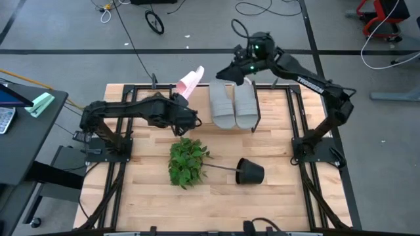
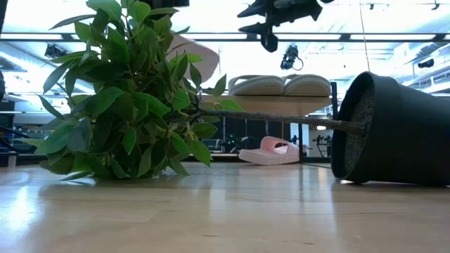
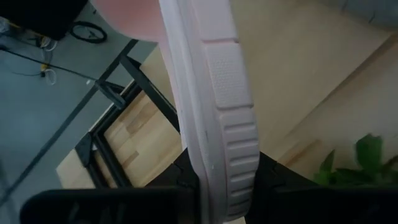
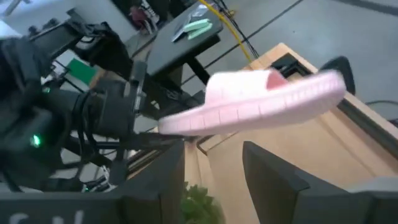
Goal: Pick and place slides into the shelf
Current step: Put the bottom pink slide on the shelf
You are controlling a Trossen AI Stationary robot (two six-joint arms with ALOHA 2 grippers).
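Note:
My left gripper (image 1: 182, 99) is shut on a pale pink slide (image 1: 191, 81), raised over the table's far left part, over the left end of the shelf (image 2: 281, 104). The slide also shows in the right wrist view (image 4: 261, 102) and behind the leaves in the low view (image 2: 204, 53). Two grey slides (image 1: 234, 105) lie side by side, soles down, on the shelf's top board. A second pink slide (image 2: 271, 152) lies on the table beneath the shelf. My right gripper (image 4: 214, 180) is open and hovers above the far ends of the grey slides (image 1: 237, 71). My left gripper holds the pink slide by its heel end (image 3: 227, 186), pinched between the two fingers (image 3: 186, 180). The slide is lifted clear and juts out past the fingers, slanting up toward the table's far edge, with its strap (image 4: 273, 78) near the free end.
A black plant pot (image 1: 250, 172) lies tipped on its side at the table's middle. Its leafy plant (image 1: 188, 160) sprawls toward the left, just near of my left gripper. A dark side table (image 1: 29, 131) stands left of the table. Cables and floor lie beyond the far edge.

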